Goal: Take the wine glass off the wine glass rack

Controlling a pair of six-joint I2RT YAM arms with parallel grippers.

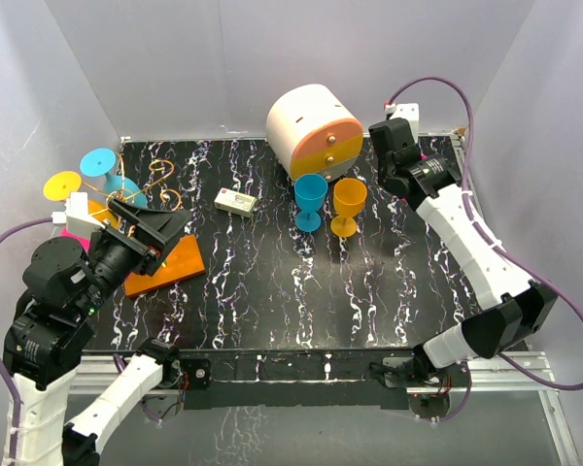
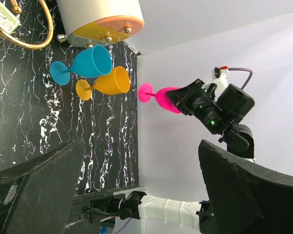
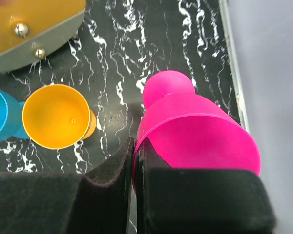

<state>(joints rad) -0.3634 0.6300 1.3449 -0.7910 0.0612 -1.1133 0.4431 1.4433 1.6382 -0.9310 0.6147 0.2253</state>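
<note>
Right wrist: pink wine glass (image 3: 195, 131) rim pinched in clenched right tool (image 3: 135, 146).
Other side: left tool (image 2: 141, 144) released, beside wine glass rack (image 1: 170, 267).

left arm (image 1: 53, 291) folded at 8 o'clock, left gripper (image 1: 160, 223) spread wide, pointing toward 2. right arm (image 1: 466, 233) reaches from 5 up to 1; right gripper (image 3: 135, 165) pinched tight, seemingly on the pink glass (image 3: 200, 131) rim.
</note>
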